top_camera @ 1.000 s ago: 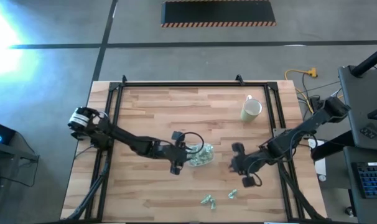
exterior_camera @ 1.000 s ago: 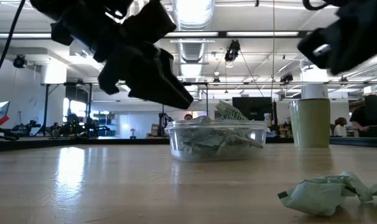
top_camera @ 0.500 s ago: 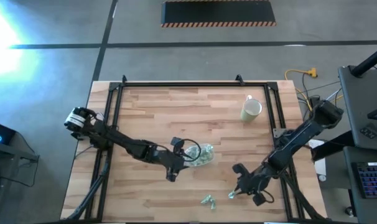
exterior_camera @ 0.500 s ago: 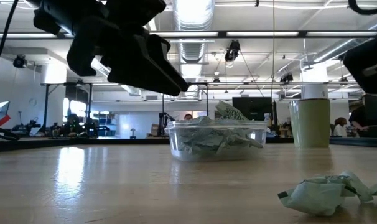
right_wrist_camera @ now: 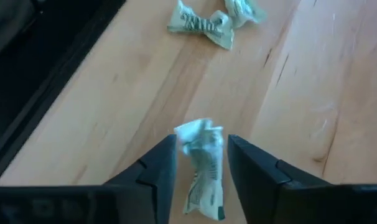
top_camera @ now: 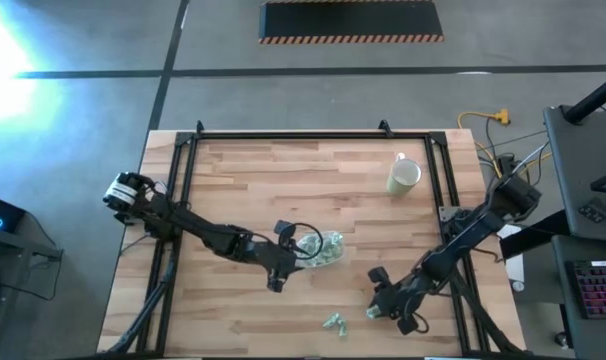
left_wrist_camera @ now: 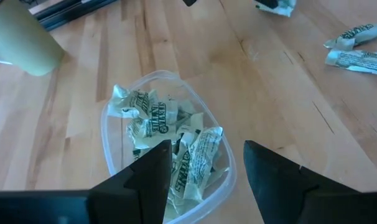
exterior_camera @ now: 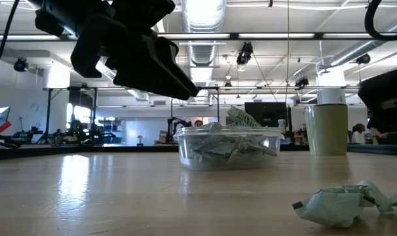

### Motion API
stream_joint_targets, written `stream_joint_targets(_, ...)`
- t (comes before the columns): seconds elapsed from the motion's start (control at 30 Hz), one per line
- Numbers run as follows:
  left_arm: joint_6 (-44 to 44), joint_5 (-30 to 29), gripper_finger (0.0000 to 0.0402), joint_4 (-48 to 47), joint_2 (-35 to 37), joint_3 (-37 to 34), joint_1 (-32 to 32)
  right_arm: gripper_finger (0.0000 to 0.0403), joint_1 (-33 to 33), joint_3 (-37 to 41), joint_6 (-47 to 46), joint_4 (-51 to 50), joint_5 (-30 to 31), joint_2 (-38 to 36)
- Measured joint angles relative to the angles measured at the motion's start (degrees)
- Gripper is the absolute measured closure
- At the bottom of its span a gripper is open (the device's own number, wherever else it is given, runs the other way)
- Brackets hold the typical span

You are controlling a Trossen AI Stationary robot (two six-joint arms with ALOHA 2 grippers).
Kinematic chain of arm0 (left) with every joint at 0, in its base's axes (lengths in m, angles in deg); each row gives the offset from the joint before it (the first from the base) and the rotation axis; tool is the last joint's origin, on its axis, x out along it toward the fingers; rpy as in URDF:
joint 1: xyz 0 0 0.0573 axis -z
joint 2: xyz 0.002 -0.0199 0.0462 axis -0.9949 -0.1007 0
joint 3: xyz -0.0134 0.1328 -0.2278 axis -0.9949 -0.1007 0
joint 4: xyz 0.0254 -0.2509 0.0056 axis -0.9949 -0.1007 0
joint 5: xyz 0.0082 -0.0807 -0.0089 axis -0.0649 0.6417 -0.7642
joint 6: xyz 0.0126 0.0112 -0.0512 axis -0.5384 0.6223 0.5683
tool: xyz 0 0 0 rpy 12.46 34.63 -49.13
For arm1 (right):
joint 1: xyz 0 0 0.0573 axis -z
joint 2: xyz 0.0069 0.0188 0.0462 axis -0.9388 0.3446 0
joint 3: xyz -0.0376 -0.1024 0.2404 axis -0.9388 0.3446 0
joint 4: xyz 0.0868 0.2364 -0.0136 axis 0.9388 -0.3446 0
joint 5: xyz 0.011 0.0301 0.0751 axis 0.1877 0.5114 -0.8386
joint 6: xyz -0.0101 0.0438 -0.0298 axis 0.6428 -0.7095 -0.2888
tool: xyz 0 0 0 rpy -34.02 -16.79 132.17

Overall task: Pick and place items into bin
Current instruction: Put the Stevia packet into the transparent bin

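The bin (top_camera: 325,250), a clear shallow tub, rests on the wooden table and holds several pale-green wrapped items (left_wrist_camera: 152,117). My left gripper (left_wrist_camera: 207,152) hovers open just left of it and above the table (top_camera: 278,268). Near the table's front edge my right gripper (top_camera: 379,305) is low and open. Its fingers stand on either side of one loose item (right_wrist_camera: 204,165) that lies on the wood. Two more items (top_camera: 334,322) lie to its left. My right gripper comes slanting down from the table's right, with its fingers (right_wrist_camera: 167,155) close on both sides of the loose wrapped item's upper end (right_wrist_camera: 201,134). The item lies on the table. Whether the fingers touch it I cannot tell.
A cream mug (top_camera: 404,176) stands at the far right of the table. A black frame (top_camera: 183,150) runs along the table's far edge and sides. In the low view a crumpled item (exterior_camera: 342,200) lies close in front.
My right gripper has gone down and toward the table's near edge, tipping more steeply, and now sits over the loose item. My left gripper has drawn back a little from the bin toward the near left. The bin and the items have stayed where they were.
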Motion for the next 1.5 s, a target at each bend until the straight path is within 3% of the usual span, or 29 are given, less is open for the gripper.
stream_joint_targets(0.27,1.3,-0.1,0.0218,-1.0,0.0,0.0,0.0,0.0233,0.0,0.0,-2.1,0.0,-0.3,2.2)
stream_joint_targets(0.43,1.4,-0.1,0.0218,-1.0,0.0,0.0,0.0,0.0233,0.0,0.0,-2.0,-0.1,0.0,2.7)
stream_joint_targets(0.53,1.4,-0.1,0.0218,-1.0,0.0,0.0,0.0,0.0261,0.0,0.1,-1.1,-0.2,0.5,2.6)
stream_joint_targets(0.77,1.4,0.0,0.0218,-1.0,0.0,0.0,0.0,0.0377,0.0,0.1,4.7,0.0,1.5,1.6)
stream_joint_targets(0.87,1.4,0.0,0.0218,-1.0,0.0,0.0,0.0,0.0389,0.0,-0.1,8.2,0.0,4.0,0.2)
stream_joint_targets(1.03,1.4,0.0,0.0218,-1.0,0.0,0.0,0.0,0.039,1.3,-2.6,20.5,0.2,14.9,-2.9)
stream_joint_targets(1.17,1.4,0.0,0.0218,-1.4,0.0,0.0,0.1,0.039,5.0,-4.8,27.2,0.9,25.0,-4.5)
stream_joint_targets(1.23,1.4,0.0,0.0218,-1.8,0.0,0.0,0.1,0.039,8.1,-5.5,28.4,1.8,26.6,-4.6)
stream_joint_targets(1.4,2.0,0.0,0.0218,-4.0,0.0,-0.1,0.6,0.039,17.3,-6.7,28.2,1.9,25.7,-3.7)
stream_joint_targets(1.5,3.3,0.0,0.0218,-5.3,0.0,-0.1,0.8,0.039,22.3,-6.7,27.8,1.7,19.1,-3.0)
